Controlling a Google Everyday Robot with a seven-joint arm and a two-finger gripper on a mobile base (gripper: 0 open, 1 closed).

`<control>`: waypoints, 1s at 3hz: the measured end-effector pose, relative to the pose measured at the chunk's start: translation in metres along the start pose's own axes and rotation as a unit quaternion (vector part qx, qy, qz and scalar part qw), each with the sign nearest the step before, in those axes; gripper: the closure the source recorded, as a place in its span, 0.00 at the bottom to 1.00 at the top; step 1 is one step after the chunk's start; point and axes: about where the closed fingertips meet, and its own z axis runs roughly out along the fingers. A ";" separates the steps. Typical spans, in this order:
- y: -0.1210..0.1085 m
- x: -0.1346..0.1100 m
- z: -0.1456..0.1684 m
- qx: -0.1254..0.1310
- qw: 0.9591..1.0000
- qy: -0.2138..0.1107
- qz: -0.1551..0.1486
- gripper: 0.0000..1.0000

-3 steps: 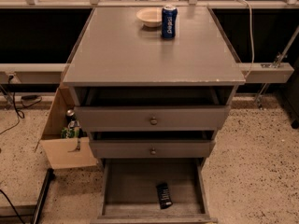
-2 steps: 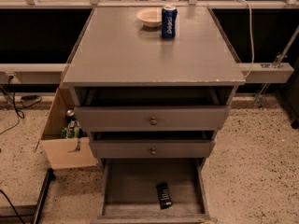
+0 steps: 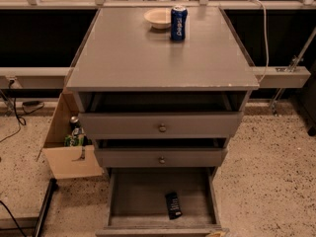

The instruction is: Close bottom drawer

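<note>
The grey cabinet (image 3: pixel 163 58) stands in the middle of the view with three drawers. The bottom drawer (image 3: pixel 123 201) is pulled far out toward me, its front panel at the lower edge of the view, its knob out of view. A small black object (image 3: pixel 173 205) lies on its floor. The top drawer (image 3: pixel 160 125) and middle drawer (image 3: pixel 160 158) are each slightly open, each with a round metal knob. A bit of the gripper is in view at the lower edge, at the right end of the bottom drawer's front.
A blue soda can (image 3: pixel 178 22) and a pale bowl (image 3: pixel 158 19) stand at the back of the cabinet top. An open cardboard box (image 3: pixel 69 147) with cans sits on the speckled floor at the left. Cables (image 3: pixel 15 112) run along the left; a white cable (image 3: pixel 264 28) hangs at the right.
</note>
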 end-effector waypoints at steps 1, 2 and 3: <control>-0.009 -0.006 0.009 0.008 1.000 -0.020 -0.007 1.00; -0.016 -0.012 0.015 0.015 0.999 -0.032 -0.013 1.00; -0.028 -0.026 0.027 0.018 0.998 -0.047 -0.034 1.00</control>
